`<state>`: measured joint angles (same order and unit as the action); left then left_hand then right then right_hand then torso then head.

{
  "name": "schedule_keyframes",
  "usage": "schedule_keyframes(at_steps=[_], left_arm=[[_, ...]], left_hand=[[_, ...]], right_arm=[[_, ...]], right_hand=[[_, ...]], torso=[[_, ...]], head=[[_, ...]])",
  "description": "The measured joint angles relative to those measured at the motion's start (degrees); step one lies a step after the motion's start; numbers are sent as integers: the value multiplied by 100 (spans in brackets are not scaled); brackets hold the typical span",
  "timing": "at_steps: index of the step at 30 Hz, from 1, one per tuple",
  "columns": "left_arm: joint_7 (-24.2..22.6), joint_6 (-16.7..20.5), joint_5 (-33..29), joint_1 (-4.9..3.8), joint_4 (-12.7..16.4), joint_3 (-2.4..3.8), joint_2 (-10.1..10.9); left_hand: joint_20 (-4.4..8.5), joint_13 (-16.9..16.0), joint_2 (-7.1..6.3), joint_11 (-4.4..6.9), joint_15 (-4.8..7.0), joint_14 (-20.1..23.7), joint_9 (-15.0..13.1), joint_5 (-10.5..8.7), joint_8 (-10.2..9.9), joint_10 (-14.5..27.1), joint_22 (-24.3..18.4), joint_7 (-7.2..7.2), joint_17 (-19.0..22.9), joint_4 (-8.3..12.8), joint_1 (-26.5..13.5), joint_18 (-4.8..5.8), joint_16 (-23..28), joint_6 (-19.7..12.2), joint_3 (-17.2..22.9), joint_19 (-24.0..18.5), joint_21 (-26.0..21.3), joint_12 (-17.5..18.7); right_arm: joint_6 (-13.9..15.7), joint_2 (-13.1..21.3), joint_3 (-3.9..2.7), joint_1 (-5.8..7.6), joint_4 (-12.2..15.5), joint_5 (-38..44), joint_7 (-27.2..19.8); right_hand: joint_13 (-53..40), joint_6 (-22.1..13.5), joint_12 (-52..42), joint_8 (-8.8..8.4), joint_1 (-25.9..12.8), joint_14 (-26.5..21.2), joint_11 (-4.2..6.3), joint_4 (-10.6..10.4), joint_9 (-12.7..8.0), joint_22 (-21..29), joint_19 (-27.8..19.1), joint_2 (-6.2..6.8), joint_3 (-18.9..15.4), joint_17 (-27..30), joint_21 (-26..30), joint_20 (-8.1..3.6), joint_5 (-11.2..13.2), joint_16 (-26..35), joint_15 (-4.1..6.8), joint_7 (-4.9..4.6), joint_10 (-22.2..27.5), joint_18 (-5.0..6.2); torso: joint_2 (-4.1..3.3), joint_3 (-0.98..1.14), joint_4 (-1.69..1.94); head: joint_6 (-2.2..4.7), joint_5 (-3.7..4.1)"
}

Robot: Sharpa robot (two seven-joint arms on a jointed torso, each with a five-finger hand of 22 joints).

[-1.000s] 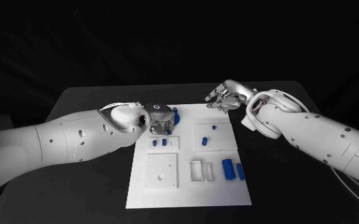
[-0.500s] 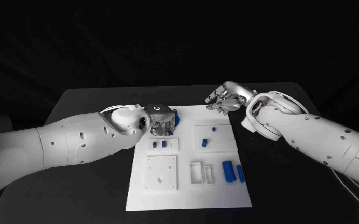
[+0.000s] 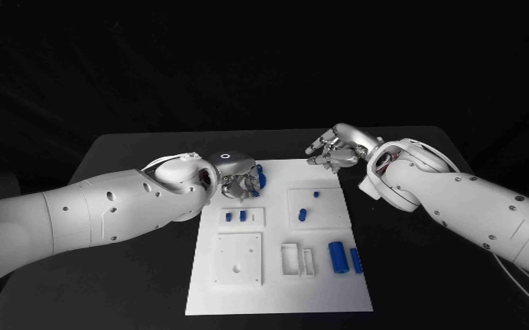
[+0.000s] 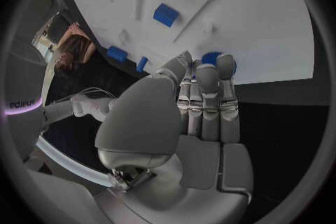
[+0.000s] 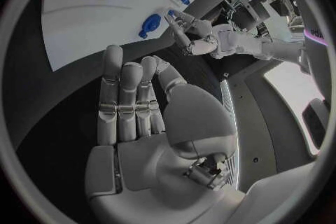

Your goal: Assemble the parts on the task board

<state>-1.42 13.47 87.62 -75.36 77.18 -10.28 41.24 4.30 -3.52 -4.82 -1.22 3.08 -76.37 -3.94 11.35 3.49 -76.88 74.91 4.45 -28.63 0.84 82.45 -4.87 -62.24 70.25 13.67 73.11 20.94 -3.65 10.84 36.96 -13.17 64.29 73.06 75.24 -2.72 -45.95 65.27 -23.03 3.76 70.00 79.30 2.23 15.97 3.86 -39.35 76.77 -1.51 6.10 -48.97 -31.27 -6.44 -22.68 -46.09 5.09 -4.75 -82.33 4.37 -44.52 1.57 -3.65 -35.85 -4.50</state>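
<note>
Lay flat mid-counter (image 3: 132,147): white task board (image 3: 331,288), small blue parts (image 3: 301,213) scattered in its recesses. Left robot hand (image 3: 235,181) hovered at the board's far left corner, fingers curled, touching a blue round part (image 4: 209,57), grasp unclear. Right robot hand (image 3: 336,149) stayed off the far right corner, released, holding nothing

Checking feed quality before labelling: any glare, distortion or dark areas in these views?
Head view: the task board is bright and evenly lit, the background black, no glare. Left wrist view: fisheye bends the board's edges; the left hand hides part of a blue part. Right wrist view: the same bending, with bright room light at the rim.
</note>
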Motion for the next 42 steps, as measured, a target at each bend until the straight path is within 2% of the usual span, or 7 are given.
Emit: schedule_keyframes(at_steps=[4,10,19,29,34,42], left_arm=[[-44,6,-523,-2,32,94,62],[-106,-4,-1220,-1,43,186,98],[-198,-120,-2211,-2,-94,231,111],[-266,-561,-3567,-12,-371,251,125],[-279,-834,-4098,-28,-459,254,140],[-283,-1310,-4797,-88,-492,256,217]], left_hand=[[0,0,21,0,0,0,1,0,0,0,0,0,-4,0,-21,0,1,0,0,0,-1,0],[0,0,21,0,0,0,2,23,0,0,-1,0,-11,0,-21,0,34,0,0,0,-24,0],[-21,0,21,-22,0,1,2,23,0,22,4,3,-18,0,-67,-1,58,-37,0,21,-74,0],[-21,0,102,-21,-1,1,4,56,0,21,3,24,-34,142,-148,0,85,-56,19,20,-132,0],[-21,0,106,-22,-1,1,5,56,0,21,2,24,-34,189,-152,-1,85,-56,15,20,-155,0],[-21,0,134,-21,-1,1,6,56,0,21,2,24,-34,220,-180,-1,106,-57,-16,20,-178,0]], right_arm=[[9,21,0,0,42,-28,-3],[34,61,1,-2,80,-54,-13],[198,100,1,-15,241,-33,-110],[549,120,16,-44,592,375,-371],[698,105,68,-49,721,694,-486],[852,-29,231,-27,814,1236,-610]], right_hand=[[0,0,0,0,0,0,0,0,0,0,0,0,0,0,0,0,0,0,0,0,0,0],[0,0,0,0,0,0,0,0,0,1,0,0,0,-2,0,0,0,0,0,0,0,0],[-5,0,0,0,0,21,0,0,0,-85,22,0,0,-16,48,21,-36,0,20,0,0,0],[-71,13,-39,0,124,21,9,24,0,-299,42,124,171,-100,47,1,-40,-3,20,13,-16,0],[-94,17,-62,0,175,21,3,17,0,-405,42,175,207,-137,47,1,-40,-26,20,16,-22,1],[-180,17,-154,0,196,20,2,32,0,-608,42,229,222,-232,47,1,-40,-83,20,16,-22,1]], torso=[[0,0,1],[-1,3,1],[-1,3,-2],[-3,7,2],[-3,5,1],[-2,3,1]], head=[[16,-12],[49,-47],[99,-74],[133,-65],[141,-64],[157,-62]])
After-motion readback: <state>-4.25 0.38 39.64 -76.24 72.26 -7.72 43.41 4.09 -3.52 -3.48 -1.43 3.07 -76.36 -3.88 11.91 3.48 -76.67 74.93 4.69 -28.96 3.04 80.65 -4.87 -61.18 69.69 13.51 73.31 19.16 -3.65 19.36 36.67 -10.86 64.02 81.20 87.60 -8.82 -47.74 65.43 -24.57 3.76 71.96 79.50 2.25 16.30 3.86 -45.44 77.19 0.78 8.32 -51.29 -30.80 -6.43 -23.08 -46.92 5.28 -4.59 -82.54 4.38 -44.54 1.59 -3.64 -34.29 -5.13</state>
